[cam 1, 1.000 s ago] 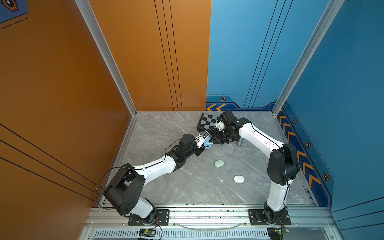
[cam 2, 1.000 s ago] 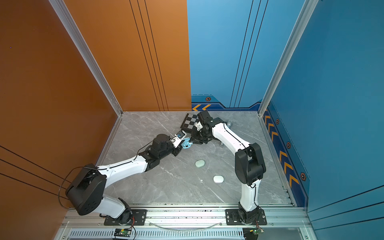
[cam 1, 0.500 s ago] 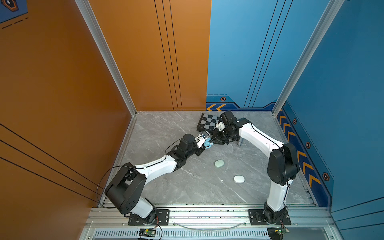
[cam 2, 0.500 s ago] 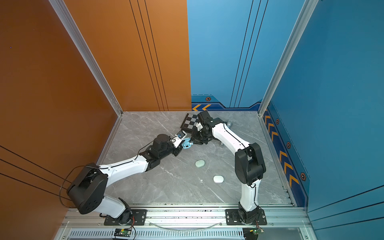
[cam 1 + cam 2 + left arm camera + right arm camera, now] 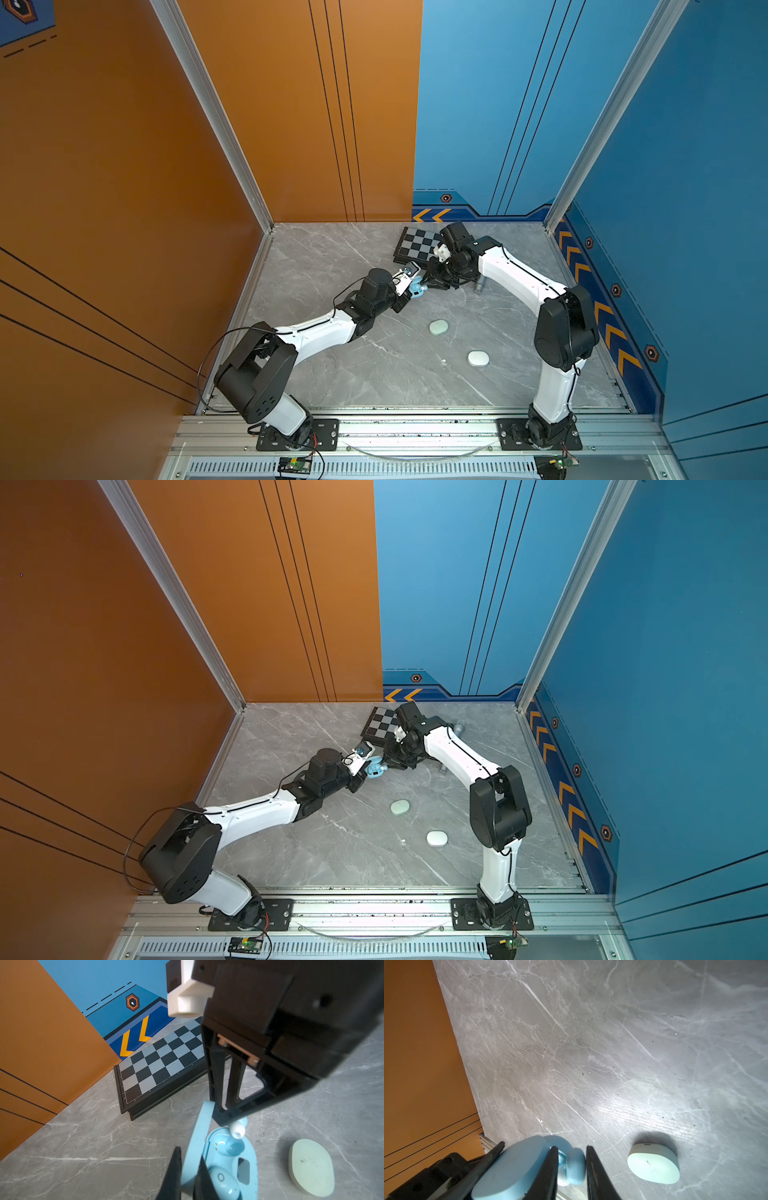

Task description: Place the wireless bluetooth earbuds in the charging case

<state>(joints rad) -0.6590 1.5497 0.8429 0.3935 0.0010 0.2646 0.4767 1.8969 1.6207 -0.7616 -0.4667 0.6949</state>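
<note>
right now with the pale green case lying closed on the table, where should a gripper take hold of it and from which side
Across its short width, jaws on the two long edges at mid-length, coming straight down. The pale green case lies flat and closed, a low oval with rounded sides, so the ends would likely slip; bare table surrounds it.

A folding chessboard of black and silver squares (image 5: pixel 417 247) (image 5: pixel 384 721) (image 5: pixel 162 1064) lies flat on the grey marble-patterned tabletop (image 5: pixel 332 257), near the middle of its far edge in both top views. A small silver metal cylinder (image 5: pixel 480 286) lies lower right of it. Orange wall panels (image 5: pixel 124 166) fill the left, and blue wall panels (image 5: pixel 498 104) with orange chevrons (image 5: pixel 432 215) fill the right.
</note>
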